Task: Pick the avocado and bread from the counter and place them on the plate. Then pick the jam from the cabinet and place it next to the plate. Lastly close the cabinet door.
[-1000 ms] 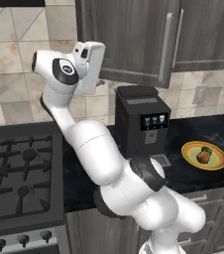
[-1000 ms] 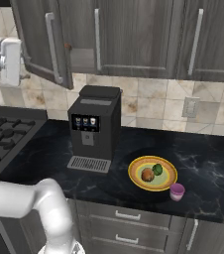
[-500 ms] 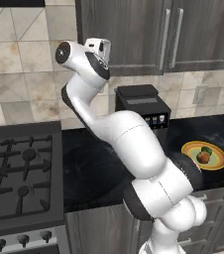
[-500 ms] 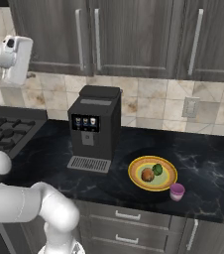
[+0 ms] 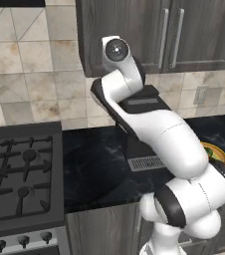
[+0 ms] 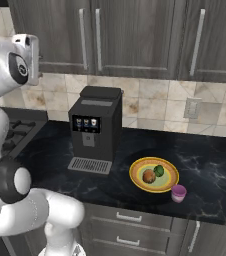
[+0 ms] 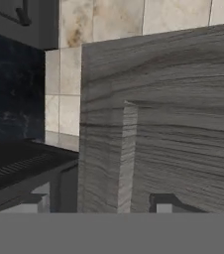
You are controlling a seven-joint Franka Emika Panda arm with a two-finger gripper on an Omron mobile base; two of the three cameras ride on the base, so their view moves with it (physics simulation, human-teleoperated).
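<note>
Since a second ago the cabinet door (image 7: 173, 114) has swung shut; it stood ajar then and now its wood-grain panel lies flat right in front of my hand, beside the tiled wall. My hand sits high against the cabinet (image 6: 135, 35), and my gripper (image 6: 35, 59) points at that door. Whether my jaws are spread or closed I cannot tell, and I see nothing held between them. Below my hand and a little away stands the black coffee machine (image 6: 95, 130) on the counter (image 6: 210, 165). Farther off, well apart from my gripper, lies the plate (image 6: 137, 174) with the bread (image 6: 148, 176) and the avocado (image 6: 159, 170) on it, side by side. Just beside the plate's rim stands the jam (image 6: 178, 192).
</note>
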